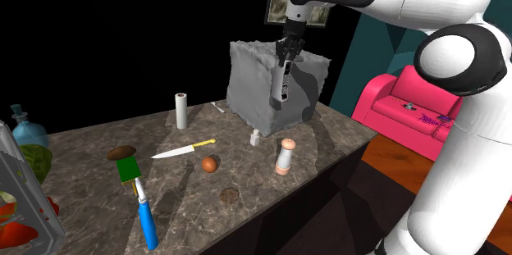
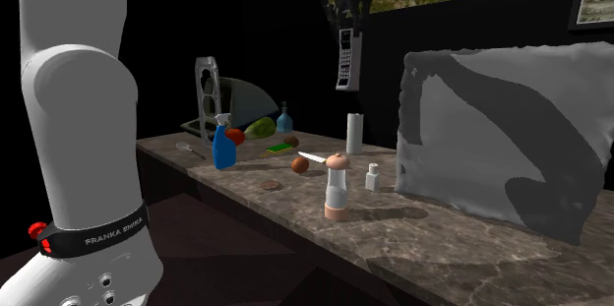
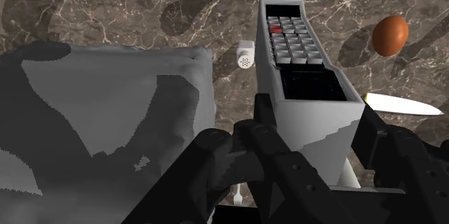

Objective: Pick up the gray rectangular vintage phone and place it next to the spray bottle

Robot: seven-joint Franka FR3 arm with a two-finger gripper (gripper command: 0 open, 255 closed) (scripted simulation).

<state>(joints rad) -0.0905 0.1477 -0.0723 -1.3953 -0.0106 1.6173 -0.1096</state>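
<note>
The black gripper [image 1: 289, 55] pinches the top end of the grey rectangular phone [image 1: 284, 86], a finger on either long side. The phone hangs upright, well above the marble counter [image 1: 90, 200]. In the wrist view the fingers [image 3: 263, 114] clasp the phone [image 3: 306, 64], and its keypad and dark recess face the camera.

In the shoulder view a big rough grey block [image 1: 254, 89] stands just behind the phone. A small white shaker [image 1: 256, 137] is at 7 o'clock from the phone and a pale mill [image 1: 285, 156] is at 6 o'clock. Further out, between 7 and 8 o'clock, come a brown egg [image 1: 210, 164] and a yellow-handled knife [image 1: 182, 150]. Beyond them, well apart from the phone, is the blue spray bottle [image 1: 148, 227]. A white cylinder [image 1: 180, 111] stands at 9 o'clock and a pink sofa [image 1: 400, 102] sits at 3 o'clock.

In the second exterior view the spray bottle [image 2: 224, 147] stands at 8 o'clock from the raised phone [image 2: 346, 58].
</note>
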